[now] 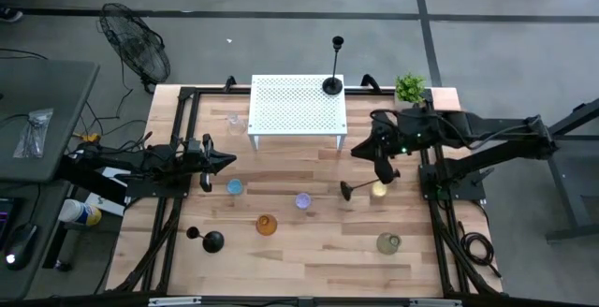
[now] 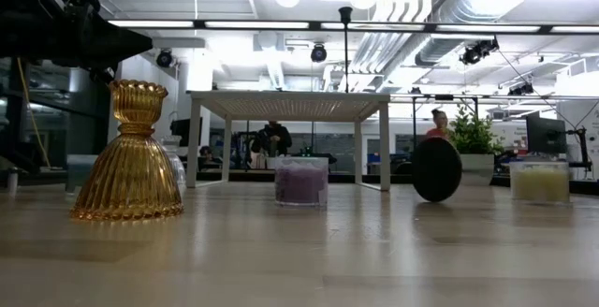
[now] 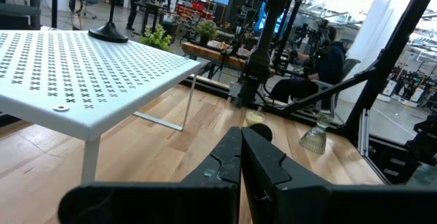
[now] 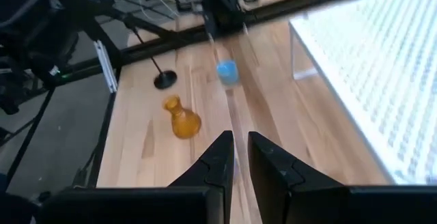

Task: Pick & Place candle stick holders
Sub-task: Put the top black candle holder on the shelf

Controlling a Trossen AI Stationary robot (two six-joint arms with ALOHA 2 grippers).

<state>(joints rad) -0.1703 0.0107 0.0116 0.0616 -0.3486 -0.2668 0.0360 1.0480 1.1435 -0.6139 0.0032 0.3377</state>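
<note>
- We count 1 slim black candlestick (image 1: 334, 68) standing upright on the far right corner of the white perforated metal shelf (image 1: 298, 108); we judge that 1 placed, if the shelf is the goal.
- 2 more are not up there: a black candlestick lying on its side (image 1: 359, 190) just below the right gripper (image 1: 385, 172), and another black candlestick (image 1: 206, 240) standing upright near the table's front left.
- The small glass holders all sit on the wooden table (image 1: 309, 270): a blue one (image 1: 234, 187), a purple one (image 1: 303, 200), an amber ribbed one (image 1: 267, 224), a pale yellow one (image 1: 379, 189), a greenish clear one (image 1: 388, 243) and a clear one (image 1: 235, 120) beside the shelf's left legs.
- So we judge the task early, with most pieces left to move.
- The right gripper hangs over the table in front of the shelf's right end, fingers closed on nothing we can see.
- The left gripper (image 1: 223, 162) waits at the left side beside the blue holder, its claw pressed together and empty.
- Most of the shelf top is bare, so there is room; its front edge and the placed candlestick need clearance.
- The small green potted plant (image 1: 409, 87) sits at the far right corner, close to the right arm.
</note>
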